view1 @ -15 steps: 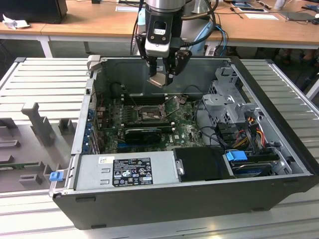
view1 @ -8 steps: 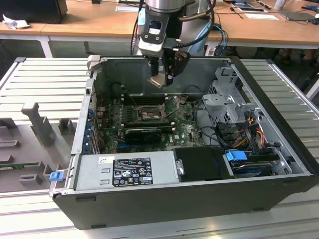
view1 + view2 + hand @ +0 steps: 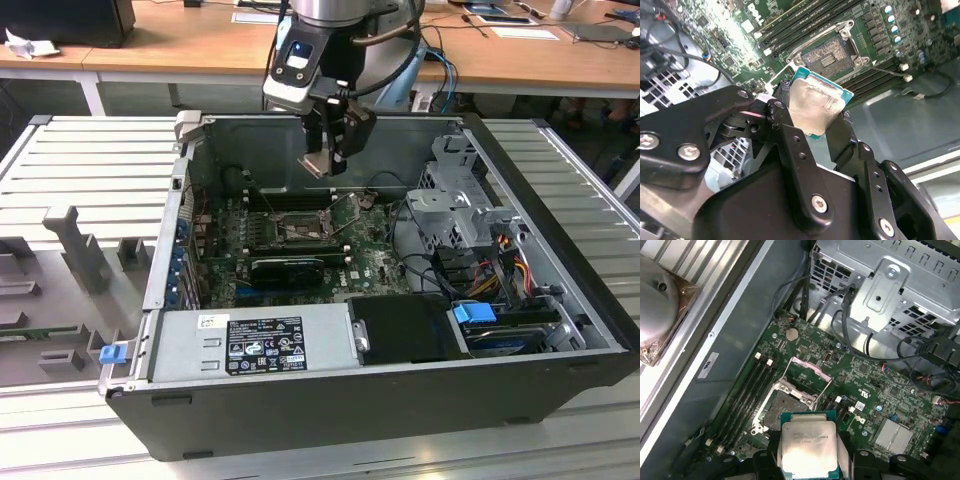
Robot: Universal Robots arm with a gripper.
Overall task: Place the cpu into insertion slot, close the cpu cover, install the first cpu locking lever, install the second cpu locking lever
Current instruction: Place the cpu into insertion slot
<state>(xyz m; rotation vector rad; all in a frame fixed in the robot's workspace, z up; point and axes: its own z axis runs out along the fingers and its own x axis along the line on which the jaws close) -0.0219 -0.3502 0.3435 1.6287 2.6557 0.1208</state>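
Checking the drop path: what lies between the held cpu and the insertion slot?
Nothing: in the second wrist view the stretch from cpu to insertion slot is bare.

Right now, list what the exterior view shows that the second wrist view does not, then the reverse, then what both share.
Exterior view: the whole open computer case, its power supply and the ribbed metal table around it.
Second wrist view: the cpu up close, its silver face clamped between the fingers, and the contacts inside the insertion slot.
Both: the gripper holding the cpu above the green motherboard, with the insertion slot open.
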